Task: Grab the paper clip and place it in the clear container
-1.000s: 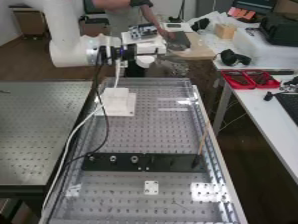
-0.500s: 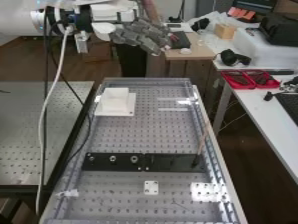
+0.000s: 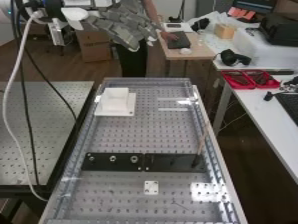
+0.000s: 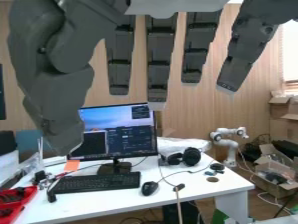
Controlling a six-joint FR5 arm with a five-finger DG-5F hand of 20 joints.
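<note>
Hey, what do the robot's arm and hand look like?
The arm is white, with a black section near the wrist and white and black cables hanging beside it. The hand is dark grey, with slim, segmented fingers and a bulkier, rounded thumb.

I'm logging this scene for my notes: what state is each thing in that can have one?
Hand: open, fingers straight, nothing held.
Monitor: on, screen lit.
White block: standing on a flat base.
Black strip: lying flat.
Thin stick: slanting up, not lying down.
Red trays: uncovered, things inside.
Keyboard: flat on the desk.
</note>
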